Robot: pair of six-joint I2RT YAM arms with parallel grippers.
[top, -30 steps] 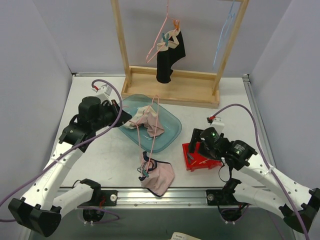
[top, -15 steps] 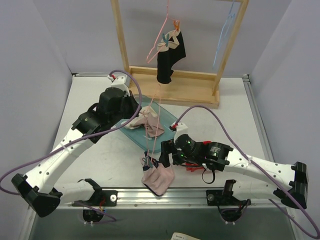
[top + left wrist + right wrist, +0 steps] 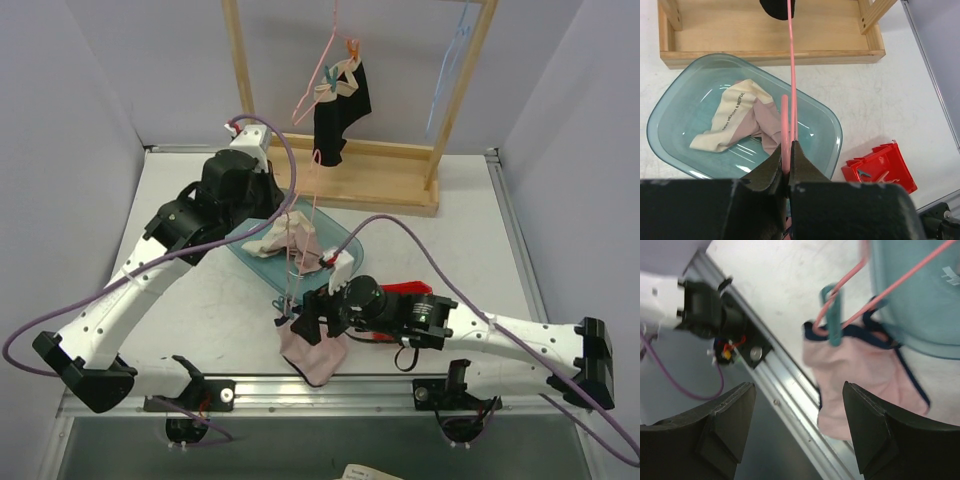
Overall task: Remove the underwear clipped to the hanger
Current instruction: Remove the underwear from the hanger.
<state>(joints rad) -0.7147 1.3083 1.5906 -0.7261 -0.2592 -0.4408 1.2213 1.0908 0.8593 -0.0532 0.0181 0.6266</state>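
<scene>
A pink wire hanger (image 3: 315, 195) (image 3: 792, 75) is pinched in my shut left gripper (image 3: 283, 207) (image 3: 788, 150) above the dish. From its lower end hangs a pale pink, dark-trimmed underwear (image 3: 312, 350) (image 3: 865, 375), held by a teal clothespin (image 3: 834, 320). My right gripper (image 3: 300, 315) (image 3: 797, 390) stands open just in front of that underwear, with nothing between its fingers. Another underwear (image 3: 290, 240) (image 3: 747, 117), pink and beige, lies in the dish. A black underwear (image 3: 340, 110) stays clipped to a second pink hanger on the rack.
The teal glass dish (image 3: 345, 250) (image 3: 680, 100) sits mid-table. A wooden rack (image 3: 350, 180) (image 3: 765, 35) stands at the back, with a blue hanger (image 3: 448, 70) on its right. A red bin (image 3: 408, 290) (image 3: 880, 167) lies behind my right arm. The table's metal rail (image 3: 790, 390) runs under my right gripper.
My right arm swung left from the red bin to the hanging pink underwear, jaws narrowing slightly. My left arm moved back and right with the hanger, lifting the underwear partly off the table.
</scene>
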